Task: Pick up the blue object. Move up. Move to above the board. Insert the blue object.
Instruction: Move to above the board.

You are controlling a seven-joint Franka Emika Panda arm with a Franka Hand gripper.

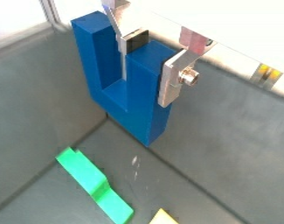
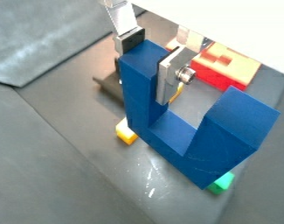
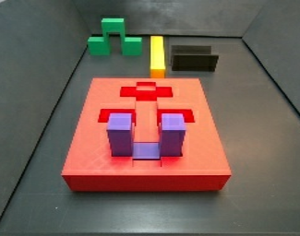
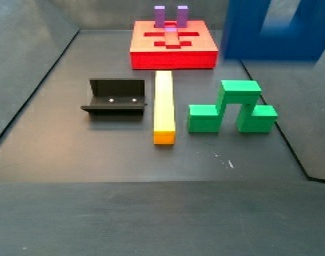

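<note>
Claw (image 1: 152, 63) is gripping one prong of the blue object (image 1: 121, 92), lifting it clear; next, carrying it above the board (image 3: 102, 161).

A dark grey matte surface (image 4: 111, 200) carries everything, with faint scuffs and small white specks. Grey walls (image 3: 189, 17) slope up around it on all sides. Light is even and soft, throwing weak shadows.

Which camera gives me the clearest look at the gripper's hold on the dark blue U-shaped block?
A wrist view: the gripper visibly clamps one prong of the dark blue U-shaped block. The opposite wrist view shows the same clamp. One side view shows only a blurred blue shape; its counterpart shows nothing of it.
</note>
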